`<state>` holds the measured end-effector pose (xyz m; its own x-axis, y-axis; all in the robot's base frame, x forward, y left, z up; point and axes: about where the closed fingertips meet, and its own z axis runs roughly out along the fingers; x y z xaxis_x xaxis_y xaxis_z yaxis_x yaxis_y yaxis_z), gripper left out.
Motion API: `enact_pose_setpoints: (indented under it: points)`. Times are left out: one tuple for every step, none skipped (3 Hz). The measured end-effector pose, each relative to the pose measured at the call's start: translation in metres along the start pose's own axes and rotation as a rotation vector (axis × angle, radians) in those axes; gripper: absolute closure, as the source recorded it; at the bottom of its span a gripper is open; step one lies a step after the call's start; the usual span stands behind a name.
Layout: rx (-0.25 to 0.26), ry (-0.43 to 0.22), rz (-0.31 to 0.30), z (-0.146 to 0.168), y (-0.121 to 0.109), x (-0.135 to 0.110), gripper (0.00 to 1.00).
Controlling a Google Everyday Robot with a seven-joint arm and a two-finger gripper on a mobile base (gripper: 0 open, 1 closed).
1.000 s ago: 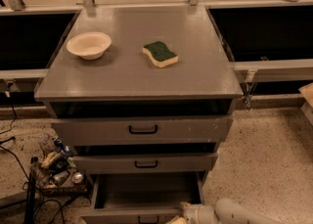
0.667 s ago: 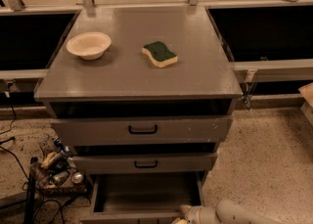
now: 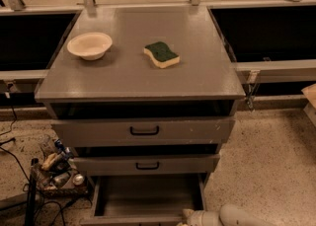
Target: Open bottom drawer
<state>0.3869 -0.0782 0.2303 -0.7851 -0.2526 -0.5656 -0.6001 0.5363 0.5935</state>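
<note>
Far left, floor (image 3: 276,156): black cables (image 3: 15,156) trail over the speckled floor, and a small crate (image 3: 55,173) of odds and ends stands just beside the cabinet's lower left corner.

Bowl (image 3: 90,45): a cream bowl, upright, near the back left corner of the worktop (image 3: 123,79), which is the grey top of the cabinet.

Sponge (image 3: 161,55): yellow with a green scouring face turned up, lying flat near the middle of the worktop, right of the bowl and well apart from it.

Top drawer (image 3: 192,131): the tallest front, with a black bar handle at its centre, standing out a little from under the worktop's front edge, a dark gap above it.

Middle drawer (image 3: 187,164): narrower, also with a black handle, sitting slightly forward with a dark gap above.

Bottom drawer (image 3: 148,195): the lowest of the three, pulled well out toward me; I look down into its plain grey tray. Its front runs along the bottom edge of the view and I cannot see its handle.

Hand (image 3: 193,217): mine, low at the bottom edge, at the right end of the bottom drawer's front. I cannot tell whether it is open, closed or gripping anything.

Arm (image 3: 242,217): my pale arm reaches in from the bottom right, just above the floor, up to the hand.
</note>
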Motion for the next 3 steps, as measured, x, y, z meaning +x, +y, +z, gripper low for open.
enact_pose_setpoints:
  points:
    - [-0.006, 0.007, -0.002, -0.004, 0.004, 0.01, 0.0]
    - [-0.022, 0.018, -0.025, -0.012, 0.013, 0.021, 0.0]
    - [-0.024, 0.019, -0.024, -0.011, 0.013, 0.022, 0.0]
